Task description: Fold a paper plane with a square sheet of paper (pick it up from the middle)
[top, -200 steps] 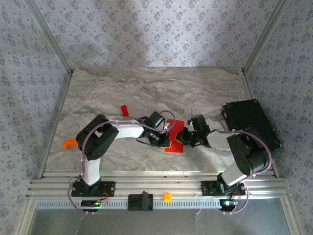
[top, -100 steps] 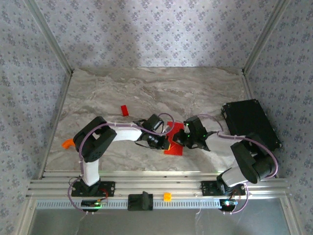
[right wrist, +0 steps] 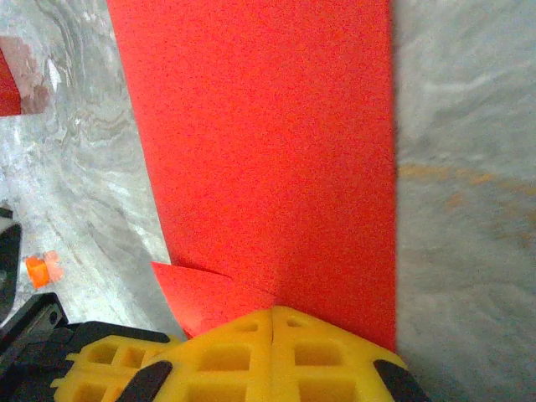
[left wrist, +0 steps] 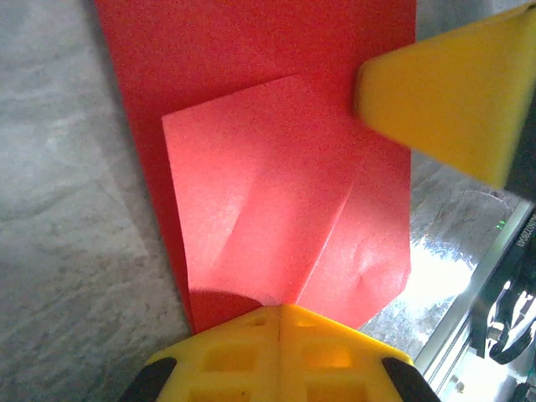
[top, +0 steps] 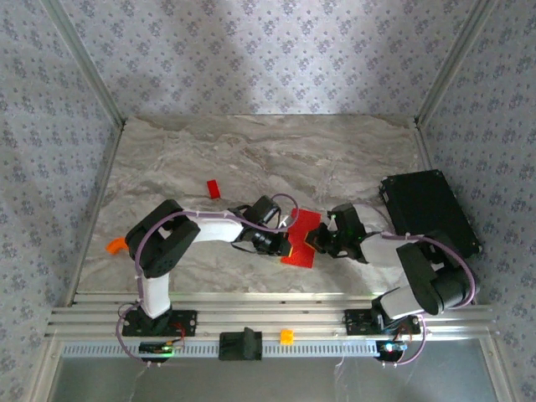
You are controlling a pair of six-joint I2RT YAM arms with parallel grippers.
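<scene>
Left wrist: paper (left wrist: 276,184) against left tool (left wrist: 279,314)

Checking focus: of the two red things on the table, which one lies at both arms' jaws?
The big folded red sheet; the small red block lies apart, farther back and left.

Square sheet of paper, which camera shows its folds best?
The left wrist view: the square sheet of paper is close up, with its folded-over flap and creases plain. The right wrist view shows mostly its flat face and one small flap corner. In the top external view it is a small red patch.
</scene>
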